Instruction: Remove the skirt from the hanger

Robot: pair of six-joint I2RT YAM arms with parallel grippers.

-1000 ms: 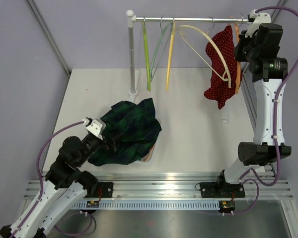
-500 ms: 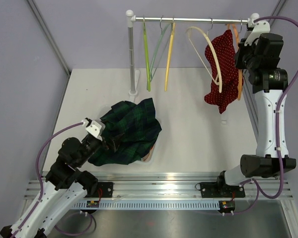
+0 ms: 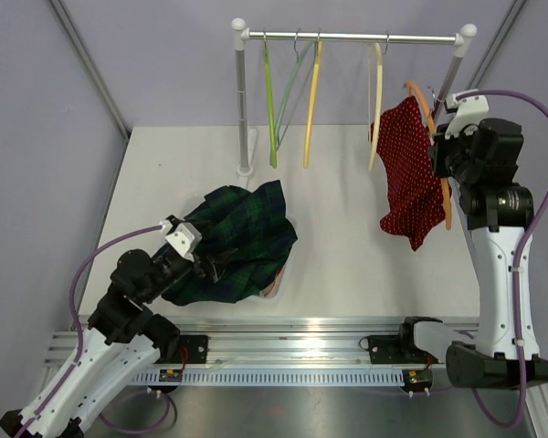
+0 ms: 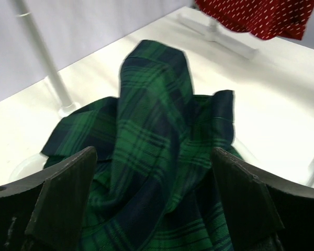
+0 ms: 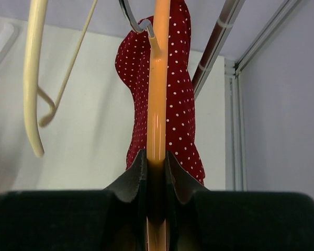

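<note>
Pulled down and toward the near side, the right gripper (image 5: 156, 162) now carries the orange hanger (image 3: 429, 105) below and in front of the clothes rail (image 3: 347, 37), where half a second ago it was up level with the rail's right end. The cream hanger (image 3: 376, 105) has swung back to hang straight from the rail.

Well in front of the rail's left post, the left arm lies low and folded. The left gripper (image 4: 152, 157) has its fingers spread wide on either side of a crumpled green tartan skirt (image 3: 242, 242), which lies in a heap on the table (image 3: 347, 265).

In front of the rail's right end, the right arm stands tall, its forearm upright and its wrist bent toward the rail. Its fingers are pinched narrow on the hanger's orange bar. The hanger's metal hook is off the rail, just below it. The red dotted skirt (image 3: 409, 173) is still draped on this hanger, hanging clear of the table.

On the rail itself, left of the cream hanger, hang a yellow hanger (image 3: 311, 100) and a green hanger (image 3: 270, 100).
</note>
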